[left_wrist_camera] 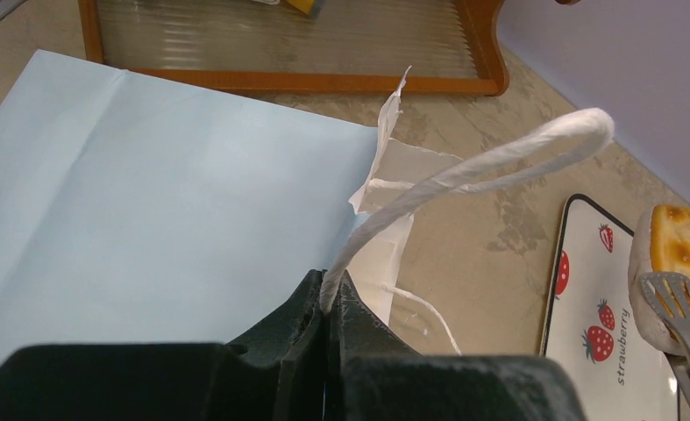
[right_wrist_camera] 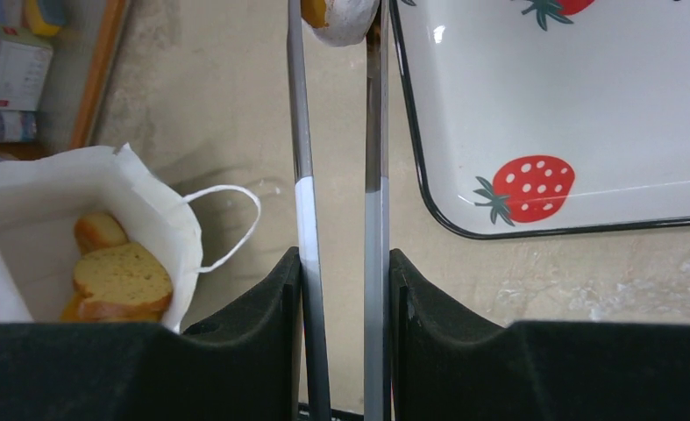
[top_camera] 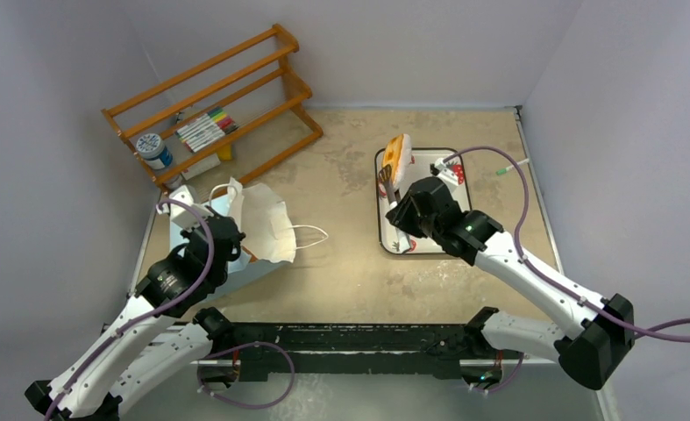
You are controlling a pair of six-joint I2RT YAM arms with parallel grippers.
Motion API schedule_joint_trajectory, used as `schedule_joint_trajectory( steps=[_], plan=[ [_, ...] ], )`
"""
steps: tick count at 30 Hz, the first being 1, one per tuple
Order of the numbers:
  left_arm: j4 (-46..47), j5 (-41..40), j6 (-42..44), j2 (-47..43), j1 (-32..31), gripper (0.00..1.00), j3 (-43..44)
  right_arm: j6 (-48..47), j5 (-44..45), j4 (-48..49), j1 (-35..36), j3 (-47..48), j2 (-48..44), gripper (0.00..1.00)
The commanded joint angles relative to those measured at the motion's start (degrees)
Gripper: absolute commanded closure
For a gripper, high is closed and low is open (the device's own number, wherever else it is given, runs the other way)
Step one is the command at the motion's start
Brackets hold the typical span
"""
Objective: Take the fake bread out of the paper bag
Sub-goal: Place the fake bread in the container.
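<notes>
The light blue paper bag [top_camera: 192,232] lies on its side at the left, its white mouth [top_camera: 266,219] facing right. My left gripper [top_camera: 227,230] is shut on its white string handle [left_wrist_camera: 464,171]; the jaws [left_wrist_camera: 330,294] pinch the string. The right wrist view shows a brown slice [right_wrist_camera: 122,281] and another bread piece [right_wrist_camera: 98,230] inside the bag [right_wrist_camera: 139,189]. My right gripper [top_camera: 411,206] is shut on metal tongs [right_wrist_camera: 304,175]. The tongs grip an orange and white bread piece [top_camera: 397,158] over the left edge of the strawberry-print tray [top_camera: 381,224]. That piece also shows in the left wrist view [left_wrist_camera: 679,250].
A wooden rack [top_camera: 218,96] stands at the back left with markers [top_camera: 205,129] and a jar [top_camera: 152,149]. Printed strawberries show at the tray's far end. Walls close the table on three sides.
</notes>
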Motion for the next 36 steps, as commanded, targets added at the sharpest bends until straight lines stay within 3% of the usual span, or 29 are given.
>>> schedule_joint_trajectory(
  steps=[1,13,36],
  plan=[
    [3.4,-0.7,0.2,0.0,-0.2,1.00,-0.5,1.9,-4.1,10.8,-1.9,-2.2,-1.7,1.00],
    [4.0,-0.8,1.6,0.6,-0.2,1.00,-0.7,1.9,-12.0,18.6,-6.4,-7.2,-1.5,1.00],
    [5.0,-0.2,1.3,0.9,-0.2,1.00,-1.6,-1.9,-25.0,24.7,-16.3,-12.1,1.3,0.94]
  ],
)
